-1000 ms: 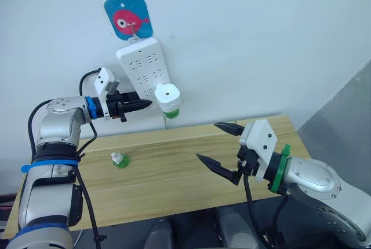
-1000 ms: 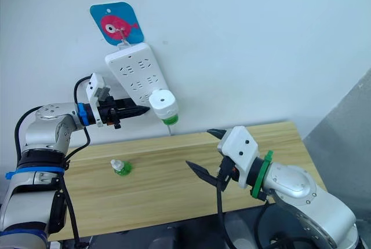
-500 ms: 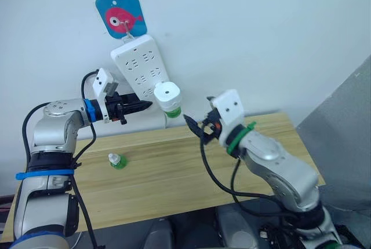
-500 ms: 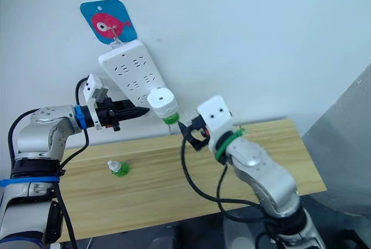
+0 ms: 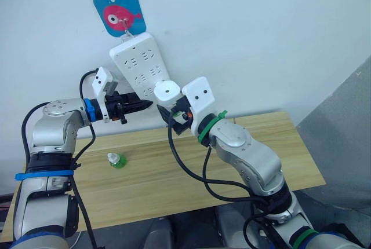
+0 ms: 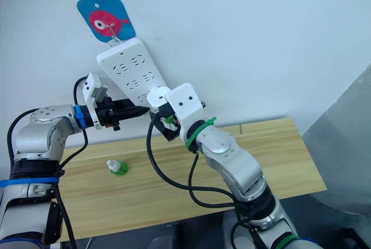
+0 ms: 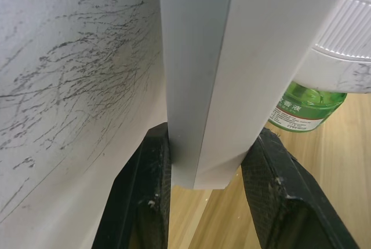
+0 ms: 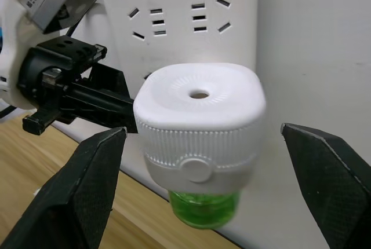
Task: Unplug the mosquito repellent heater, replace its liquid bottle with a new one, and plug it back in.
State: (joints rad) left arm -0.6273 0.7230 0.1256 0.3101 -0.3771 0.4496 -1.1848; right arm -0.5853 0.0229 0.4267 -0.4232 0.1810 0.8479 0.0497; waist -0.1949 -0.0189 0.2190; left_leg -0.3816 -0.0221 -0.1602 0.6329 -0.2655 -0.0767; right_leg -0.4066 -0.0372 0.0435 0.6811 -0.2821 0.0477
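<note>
The right gripper (image 8: 200,174) stands wide open, its two black fingers (image 8: 75,185) spread to either side of the mosquito repellent heater (image 8: 200,127) with clear space between each finger and the white casing — neither touches it. The heater is plugged into the lower end of the power strip (image 5: 141,66), its round vent hole facing up and its ribbed white body sitting above a green liquid bottle (image 8: 203,208) that pokes out from its underside.

The left gripper (image 7: 200,202) is closed on the lower end of the power strip, one black finger (image 7: 145,197) against the front of the white bar and the other behind it, pinching it just beside the heater. In the head views that gripper (image 5: 136,106) reaches in level from the robot's left and meets the strip just left of the heater (image 5: 167,92).

The strip hangs tilted on the white wall (image 5: 261,40) from a hook on a blue plaque with a pink fish (image 5: 119,14); several of its sockets above the heater are bare.

Below, a wooden bench (image 5: 174,168) runs along the wall. A second small green bottle (image 5: 117,160) with a pale cap stands on it towards the left end, well apart from both grippers — roughly midway between the bench's front and back edges.
</note>
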